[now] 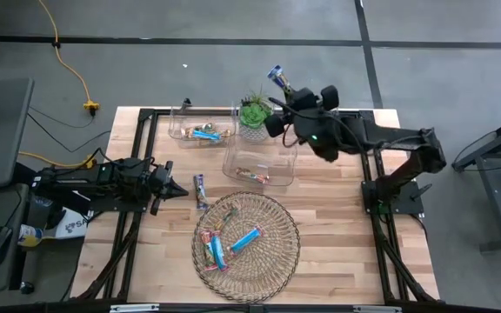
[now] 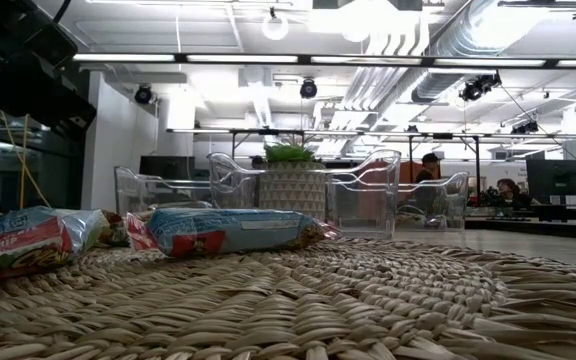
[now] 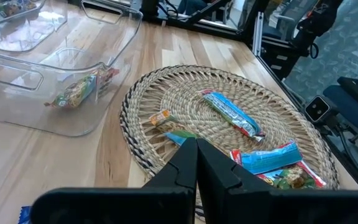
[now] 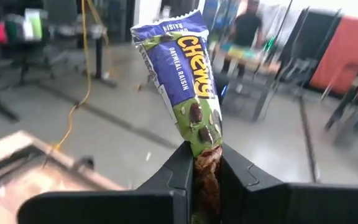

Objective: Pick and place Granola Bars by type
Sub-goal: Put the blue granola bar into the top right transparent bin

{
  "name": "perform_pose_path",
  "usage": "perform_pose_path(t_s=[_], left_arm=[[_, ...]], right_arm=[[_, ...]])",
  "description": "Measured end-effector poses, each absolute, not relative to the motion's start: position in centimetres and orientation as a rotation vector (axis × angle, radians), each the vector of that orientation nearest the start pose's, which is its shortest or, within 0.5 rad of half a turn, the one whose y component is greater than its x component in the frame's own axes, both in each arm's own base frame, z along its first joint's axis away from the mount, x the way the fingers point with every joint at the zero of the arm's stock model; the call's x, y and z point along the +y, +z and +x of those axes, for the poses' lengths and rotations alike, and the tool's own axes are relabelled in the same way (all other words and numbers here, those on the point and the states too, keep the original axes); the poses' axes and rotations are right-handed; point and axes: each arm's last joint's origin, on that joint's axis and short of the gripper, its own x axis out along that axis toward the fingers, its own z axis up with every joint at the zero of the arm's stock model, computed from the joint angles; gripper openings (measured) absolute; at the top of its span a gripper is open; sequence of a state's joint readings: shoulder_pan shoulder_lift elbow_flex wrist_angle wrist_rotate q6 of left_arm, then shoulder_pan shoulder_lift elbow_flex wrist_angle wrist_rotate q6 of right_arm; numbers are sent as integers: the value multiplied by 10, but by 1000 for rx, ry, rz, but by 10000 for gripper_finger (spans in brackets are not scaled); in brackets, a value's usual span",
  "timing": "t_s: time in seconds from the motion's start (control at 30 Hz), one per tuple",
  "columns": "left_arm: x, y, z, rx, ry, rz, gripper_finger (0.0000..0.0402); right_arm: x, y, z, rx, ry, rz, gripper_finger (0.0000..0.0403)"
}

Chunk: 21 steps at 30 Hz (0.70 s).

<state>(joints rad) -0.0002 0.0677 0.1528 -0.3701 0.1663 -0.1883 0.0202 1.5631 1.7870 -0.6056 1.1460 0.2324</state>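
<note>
One bar: I hold a purple-green granola bar (image 4: 188,81) pinched in right gripper (image 4: 207,171), far right.
Left gripper (image 3: 196,163): closed empty, left of wicker tray (image 1: 278,216).

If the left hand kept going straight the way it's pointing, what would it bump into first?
Probably the wicker tray. The left hand is shut and points right at it, with the nearest bars lying just past the rim. How high the hand rides is unclear, so it might skim over the edge.
</note>
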Motion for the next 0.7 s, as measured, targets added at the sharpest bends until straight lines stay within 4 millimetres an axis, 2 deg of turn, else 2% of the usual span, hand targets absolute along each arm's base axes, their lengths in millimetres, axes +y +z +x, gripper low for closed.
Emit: perform_pose_path(t_s=[0.3, 0.47, 0.7], left_arm=[[-5, 175, 88, 299, -138, -210, 1], [-5, 175, 88, 299, -138, -210, 1], [-5, 175, 88, 299, -137, -210, 1]], right_arm=[[-74, 414, 294, 575, -1075, 199, 32], [-94, 406, 282, 744, -1023, 255, 32], [-116, 400, 267, 886, -992, 286, 32]])
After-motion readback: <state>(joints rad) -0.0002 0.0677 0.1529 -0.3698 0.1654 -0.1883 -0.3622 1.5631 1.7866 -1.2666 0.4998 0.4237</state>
